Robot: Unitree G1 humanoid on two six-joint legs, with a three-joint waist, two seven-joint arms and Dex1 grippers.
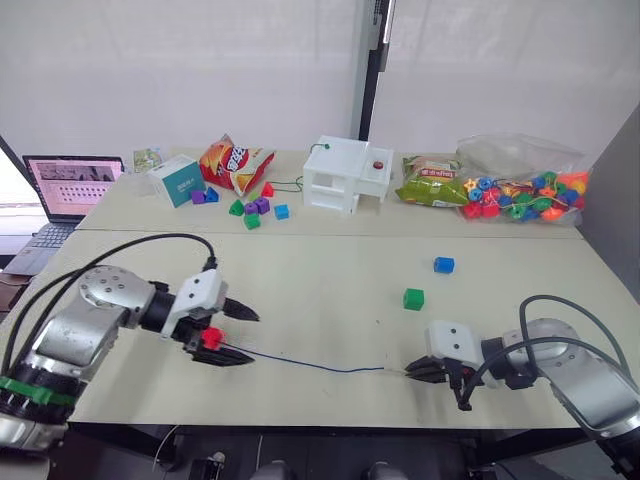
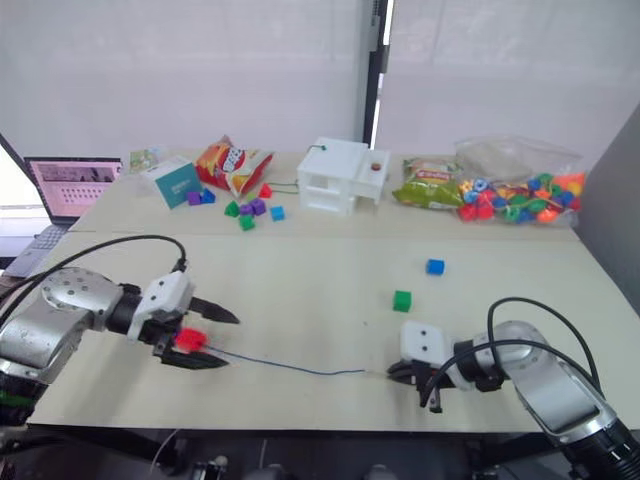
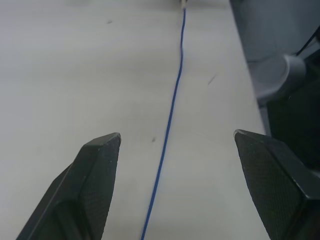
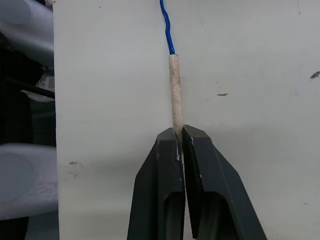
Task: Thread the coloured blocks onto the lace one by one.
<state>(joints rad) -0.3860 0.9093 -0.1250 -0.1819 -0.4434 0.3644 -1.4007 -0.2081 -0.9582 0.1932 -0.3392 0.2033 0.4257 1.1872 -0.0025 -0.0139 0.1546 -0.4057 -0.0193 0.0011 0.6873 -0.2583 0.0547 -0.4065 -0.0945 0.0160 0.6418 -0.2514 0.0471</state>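
- The right hand (image 1: 432, 371), low in the lower right of the head views, has its fingers pressed together on the pale stiff tip of the lace (image 4: 174, 90); pinching the tip likely keeps it steady and pointed for the next block.
- The lace (image 1: 300, 362) lies nearly straight across the front of the table (image 1: 320, 275), running from that tip to the left hand (image 1: 228, 338) at lower left.
- The left hand's fingers stand wide apart, with the red block (image 1: 211, 338) sitting on the table beneath the hand. I can't tell whether the block is already on the lace, though the cord runs right up to it.
- Both forearms reach inward and low, nearly level with the table, hands facing each other along the cord.
- The green block (image 1: 413, 298) and blue block (image 1: 444, 265) wait right of centre, well apart from both hands.
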